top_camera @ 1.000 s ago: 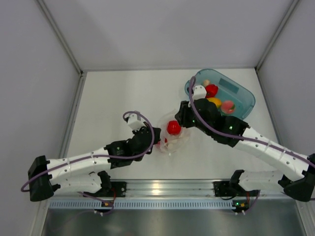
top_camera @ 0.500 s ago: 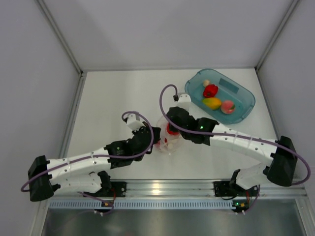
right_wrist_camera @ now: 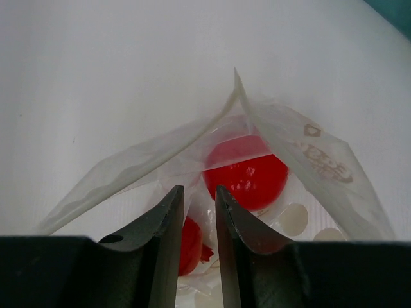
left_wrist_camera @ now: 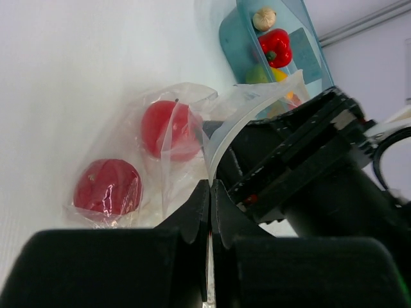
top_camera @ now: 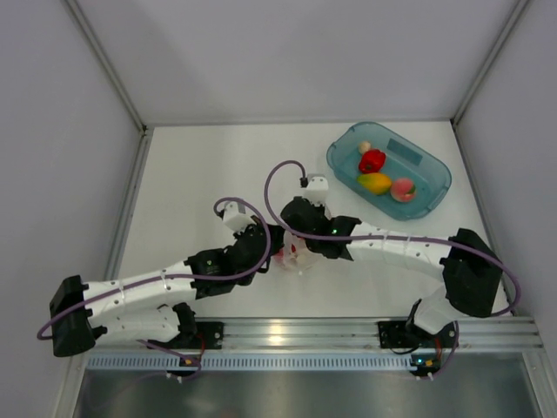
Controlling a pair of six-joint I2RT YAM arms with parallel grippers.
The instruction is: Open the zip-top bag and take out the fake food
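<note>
Two red food pieces [right_wrist_camera: 246, 173] remain in the bag [top_camera: 296, 254] at the middle of the worktop [top_camera: 200, 174]. From the tub [top_camera: 389, 168], the right pincer [right_wrist_camera: 199, 199] has come to the bag mouth, narrowly spread, ready for another removal. Pressed together, the left pincer [left_wrist_camera: 210, 192] pinches the bag lip.

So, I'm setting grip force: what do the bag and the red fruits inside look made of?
The bag looks like thin clear plastic film: it creases and shows its contents. The red fruits look like glossy plastic, judging by sharp highlights; hardness unclear.
</note>
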